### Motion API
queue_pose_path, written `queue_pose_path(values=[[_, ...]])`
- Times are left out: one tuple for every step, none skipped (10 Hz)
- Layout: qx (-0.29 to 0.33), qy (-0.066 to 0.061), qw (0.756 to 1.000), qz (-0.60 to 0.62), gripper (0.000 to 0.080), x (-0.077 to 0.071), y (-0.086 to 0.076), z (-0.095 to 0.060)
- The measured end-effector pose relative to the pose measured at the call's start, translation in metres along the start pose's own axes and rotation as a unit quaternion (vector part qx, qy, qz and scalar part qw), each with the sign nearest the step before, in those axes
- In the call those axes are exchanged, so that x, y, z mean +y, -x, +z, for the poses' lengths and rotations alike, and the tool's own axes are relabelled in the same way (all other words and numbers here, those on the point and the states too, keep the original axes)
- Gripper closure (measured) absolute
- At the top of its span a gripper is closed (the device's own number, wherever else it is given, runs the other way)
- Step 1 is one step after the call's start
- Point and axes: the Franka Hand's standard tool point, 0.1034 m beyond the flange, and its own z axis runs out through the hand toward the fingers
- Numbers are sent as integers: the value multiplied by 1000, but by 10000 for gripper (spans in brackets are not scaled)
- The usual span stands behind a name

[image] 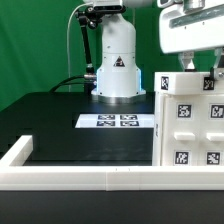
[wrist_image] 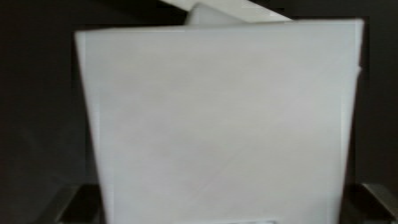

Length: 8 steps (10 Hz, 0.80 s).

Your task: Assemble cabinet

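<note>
Counting one cabinet (image: 192,118), one gripper (image: 197,62), one marker board (image: 118,122), one white border rail (image: 80,177). Six tags showing on cabinet front. Black table (image: 60,115), green backdrop (image: 40,40), robot base (image: 117,60) at rear. Cabinet upright at the exterior view's right, just behind rail, beside marker board. Gripper directly above cabinet top, close or touching; can't tell which. Wrist view filled by white cabinet face (wrist_image: 214,120). Finger spread: about two-thirds open.
</note>
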Motion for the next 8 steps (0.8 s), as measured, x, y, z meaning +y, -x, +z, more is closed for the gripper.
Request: queue_pose_path(values=[[-7,-3,999,52,239,-1,0,0],[-12,-5,995,94,239,-2,1,0],[-15,-6,988,154,239,-2,1,0],[-17,-9,980,200,238,-4,1,0],[-20,-11,969,244,238,-5,3,0],[-21,-11,966,259,238,-5,4,-1],[-30,-11,961,275,238,-6,5,-1],[-35,-11,958,285,238,-6,5,-1]])
